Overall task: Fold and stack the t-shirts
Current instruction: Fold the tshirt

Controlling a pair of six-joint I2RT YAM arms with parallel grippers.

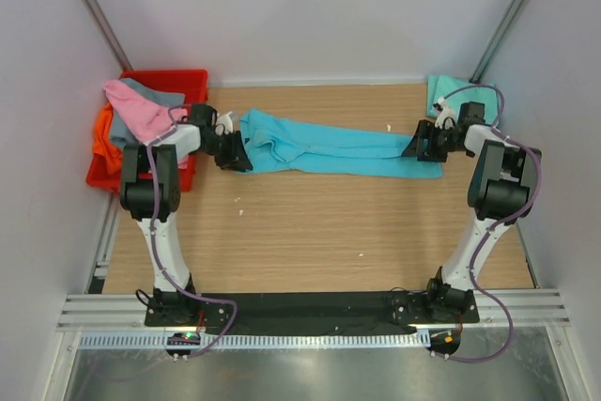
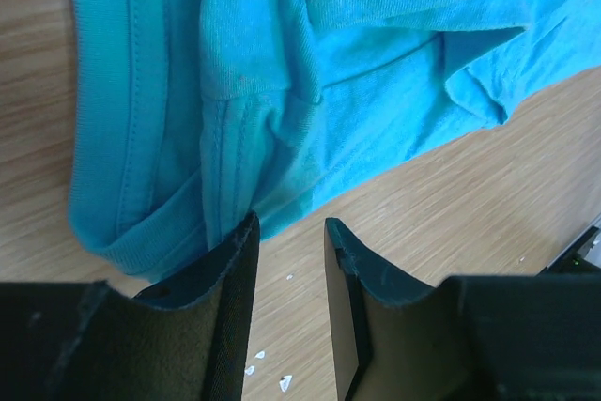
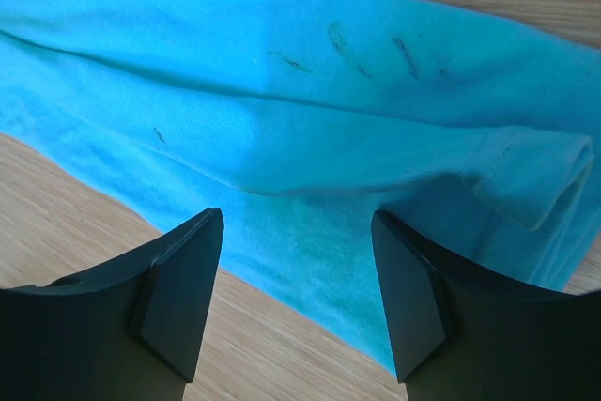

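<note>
Both arms sit at the ends of the turquoise shirt (image 1: 329, 149), which lies as a long, rumpled band on the table (image 1: 310, 241) between them. The left gripper (image 2: 291, 227) has its jaws a narrow way apart with bare wood showing through the gap. It holds nothing, and the bunched hem is right at its fingertips (image 2: 239, 251), one of them touching cloth. The right gripper (image 3: 296, 223) has its jaws spread wide over the shirt's edge, and nothing is clamped there either.

Watch the left side! That narrow gap could nudge the folds ahead instead of biting, or catch only the top layer, so the shirt spills open on a lift. On the right, the doubled-over flap ahead could be pinched alone. If one end is gripped and the other missed, a pull would drag everything askew.

For room, there's open wood on the near side of both grippers. The red crate (image 1: 169, 82), with a pink shirt (image 1: 136, 105) on it, crowds the left gripper's outer side. A mint shirt (image 1: 443, 91) lies just beyond the right one.
</note>
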